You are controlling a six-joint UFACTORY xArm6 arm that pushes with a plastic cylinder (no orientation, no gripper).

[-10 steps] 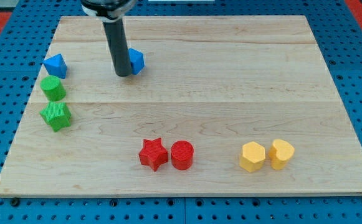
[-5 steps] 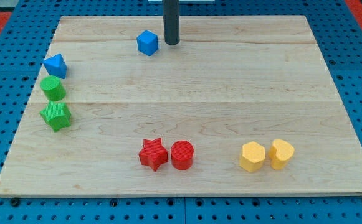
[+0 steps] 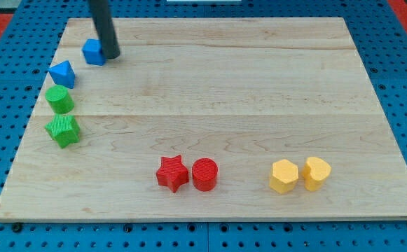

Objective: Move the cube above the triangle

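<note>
My tip (image 3: 111,56) pressed bare against the blue cube's (image 3: 92,52) right side, near the board's top-left corner, the blue triangle (image 3: 61,73) just below-left.

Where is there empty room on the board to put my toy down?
The widest bare wood is the middle and the view's upper right, bordered below by the red star, red cylinder and two yellow blocks. The view's left edge is crowded: blue cube beside my tip, blue triangle, two green blocks.
</note>
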